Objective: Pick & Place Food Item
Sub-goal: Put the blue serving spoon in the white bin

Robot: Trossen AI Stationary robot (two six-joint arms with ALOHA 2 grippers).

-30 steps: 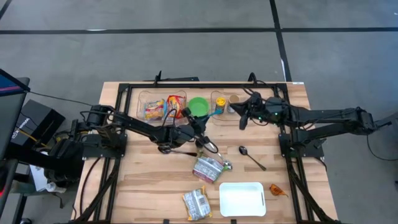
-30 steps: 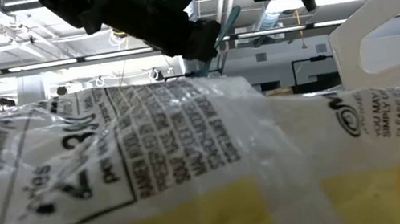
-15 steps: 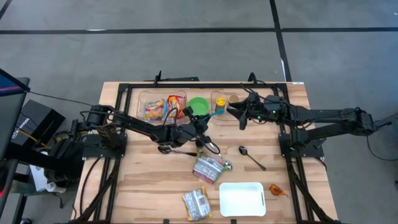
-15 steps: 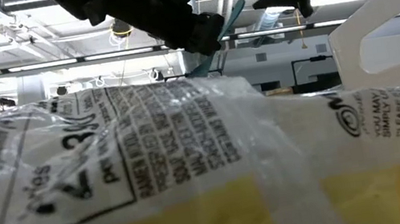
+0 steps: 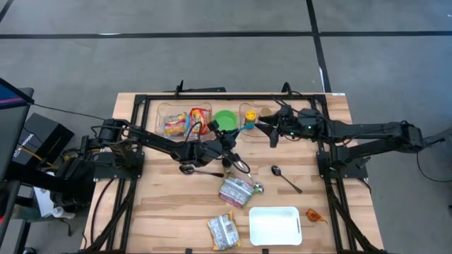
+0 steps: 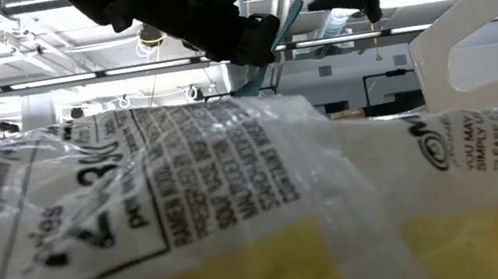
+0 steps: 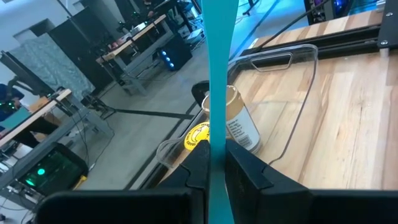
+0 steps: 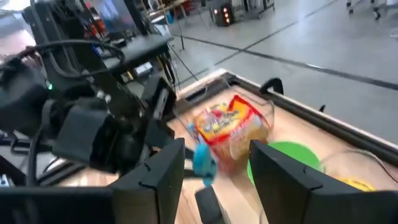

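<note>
- A teal strip-like utensil (image 7: pixel 217 93) sticks out sideways, pinched between the left claw (image 5: pixel 227 138) fingers, above the table (image 5: pixel 176 212) near the green bowl (image 5: pixel 225 120).
- The right claw (image 5: pixel 267 130), fingers spread and holding nothing, hovers beside the clear bin (image 5: pixel 256 113) with the jars.
- Snack packets lie near a white tray (image 5: pixel 275 226).

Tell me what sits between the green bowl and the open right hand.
In the high view, a yellow-lidded jar sits between the green bowl and the right hand, in a clear tray.
</note>
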